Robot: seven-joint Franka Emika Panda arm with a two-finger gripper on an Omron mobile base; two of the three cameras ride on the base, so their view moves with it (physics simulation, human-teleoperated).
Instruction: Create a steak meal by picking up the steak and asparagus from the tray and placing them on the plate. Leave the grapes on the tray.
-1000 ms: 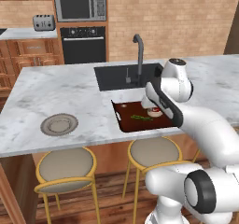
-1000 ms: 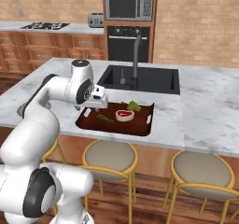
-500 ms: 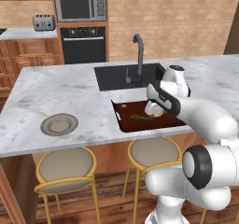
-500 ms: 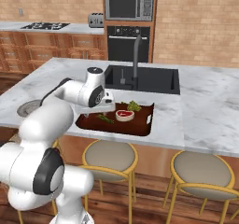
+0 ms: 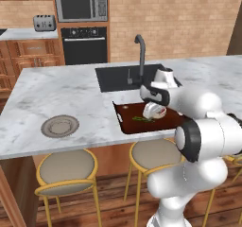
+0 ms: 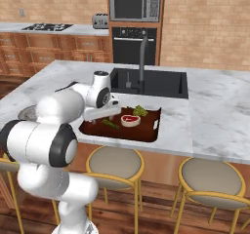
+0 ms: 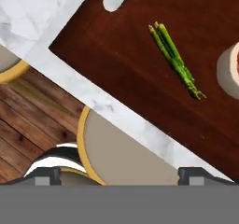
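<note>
partly cropped, the steak (image 7: 231,73) lies beside the asparagus (image 7: 176,59); the hand (image 7: 119,175) is spread wide, empty.

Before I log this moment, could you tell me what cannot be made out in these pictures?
- The steak: hand view, cut off by the right edge; left base view, covered by the arm.
- The grapes: right base view, too small to show single grapes.
- The hand: hand view, only two dark tips at the bottom, but far enough apart to show it is open.
- The plate: right base view, mostly behind the arm.
- The asparagus lies plainly on the tray.
</note>
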